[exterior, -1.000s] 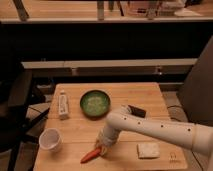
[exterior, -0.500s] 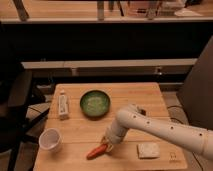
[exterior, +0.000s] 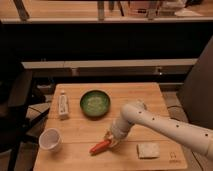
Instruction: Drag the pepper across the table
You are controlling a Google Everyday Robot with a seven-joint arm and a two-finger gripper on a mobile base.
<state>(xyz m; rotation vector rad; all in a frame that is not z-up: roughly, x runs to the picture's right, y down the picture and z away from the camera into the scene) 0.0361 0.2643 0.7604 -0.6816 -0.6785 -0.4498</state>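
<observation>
The red-orange pepper [exterior: 100, 147] is held over the light wooden table [exterior: 145, 99] near its front edge, tapered end pointing left toward the white cup. My gripper [exterior: 111, 140] is at the end of the white arm that reaches in from the right. It is closed on the pepper's right end and holds it. The arm's wrist hides the gripper's upper part.
A white cup [exterior: 50, 139] stands at the front left. A white tube [exterior: 63, 105] lies at the back left. A green bowl [exterior: 95, 103] sits at the middle back. A pale square sponge [exterior: 148, 149] lies at the front right.
The gripper and the pepper have shifted to the right along the front of the table, away from the white cup. The arm has drawn back to the right.
</observation>
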